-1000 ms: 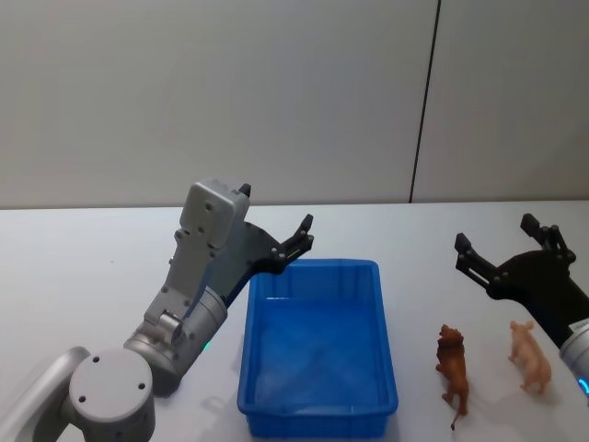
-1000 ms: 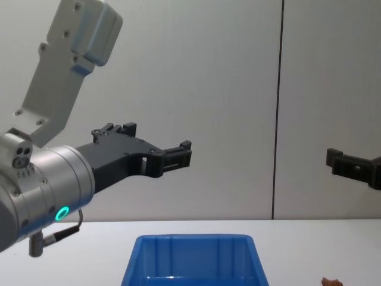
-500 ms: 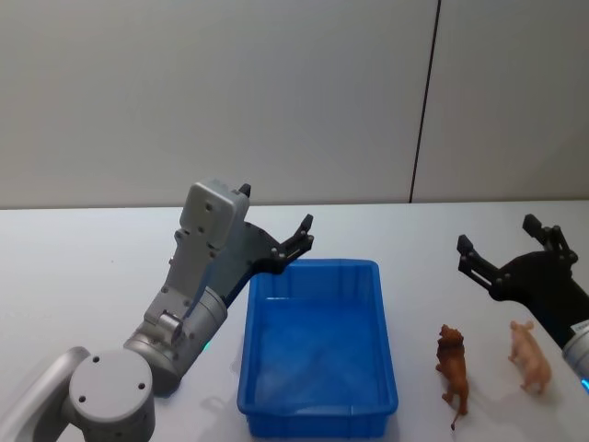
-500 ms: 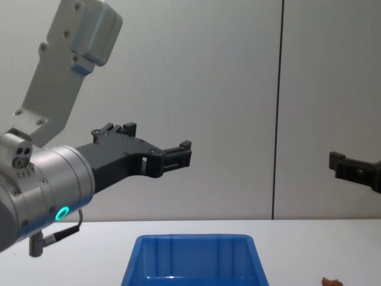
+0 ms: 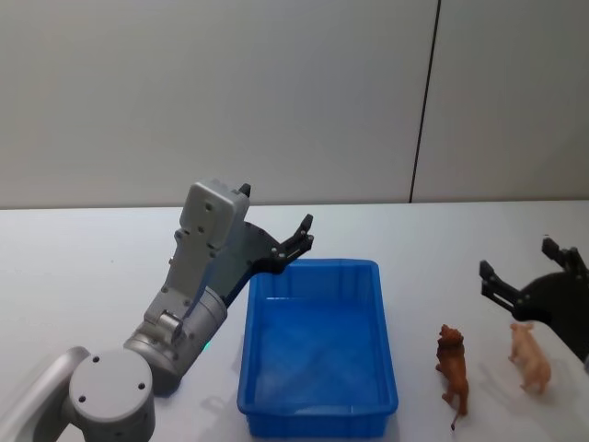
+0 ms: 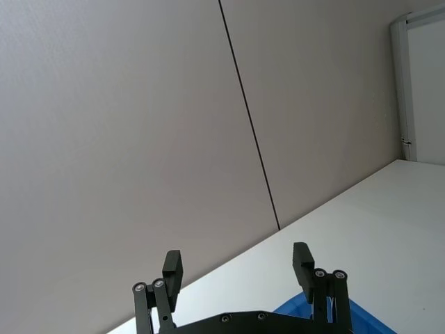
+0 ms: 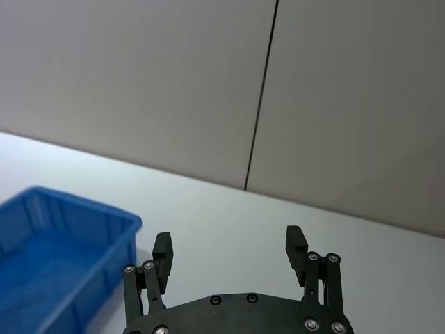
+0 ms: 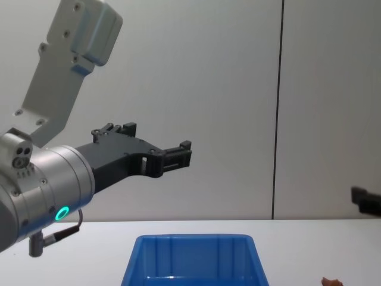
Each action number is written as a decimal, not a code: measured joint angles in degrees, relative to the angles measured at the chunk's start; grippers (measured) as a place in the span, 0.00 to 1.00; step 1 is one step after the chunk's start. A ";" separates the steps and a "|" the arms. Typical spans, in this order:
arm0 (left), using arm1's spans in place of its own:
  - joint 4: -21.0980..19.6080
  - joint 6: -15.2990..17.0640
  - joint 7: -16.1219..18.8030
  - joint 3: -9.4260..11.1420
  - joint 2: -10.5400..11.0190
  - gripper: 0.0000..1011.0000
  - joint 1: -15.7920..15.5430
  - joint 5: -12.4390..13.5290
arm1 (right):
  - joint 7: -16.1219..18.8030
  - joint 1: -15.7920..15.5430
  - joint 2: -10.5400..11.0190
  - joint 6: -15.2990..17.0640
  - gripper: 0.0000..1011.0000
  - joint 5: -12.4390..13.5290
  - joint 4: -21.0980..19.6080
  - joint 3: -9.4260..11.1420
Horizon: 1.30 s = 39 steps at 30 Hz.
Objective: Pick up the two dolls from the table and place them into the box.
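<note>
Reach step: you are holding the right pincer, wide and empty, near the pink doll; lowering onto it should come next. The left pincer is idling, wide, by the box.

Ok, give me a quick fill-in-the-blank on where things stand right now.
The blue box is ___.
The brown doll and the pink doll stand on the table on the box's ___ side.
The left pincer and right pincer are both ___.
Missing: empty, right, open.
</note>
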 joint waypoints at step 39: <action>0.00 0.00 0.00 0.00 0.00 0.99 0.00 0.00 | 3.32 -1.29 1.20 14.99 0.93 0.52 9.52 0.48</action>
